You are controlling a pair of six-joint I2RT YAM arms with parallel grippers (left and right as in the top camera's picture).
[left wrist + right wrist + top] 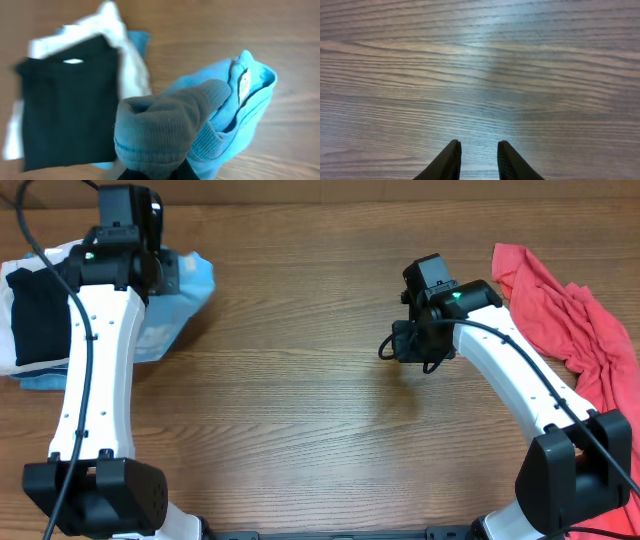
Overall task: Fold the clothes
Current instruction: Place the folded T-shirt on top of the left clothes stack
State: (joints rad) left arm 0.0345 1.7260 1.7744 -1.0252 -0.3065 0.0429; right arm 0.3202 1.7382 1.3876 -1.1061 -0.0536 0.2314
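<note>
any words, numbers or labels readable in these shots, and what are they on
No text can be read in any view.
neck tag inside the collar of the light blue T-shirt: white, too blurred to read.
small label on the black folded piece: white, too blurred to read.
coral-red garment and wooden table: no print or marking shows.

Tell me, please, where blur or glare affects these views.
Left wrist: the blue T-shirt near the lens is fairly sharp, the black piece slightly blurred. Right wrist: sharp grain, a pale glare band across the table. Overhead: even light, crisp.
</note>
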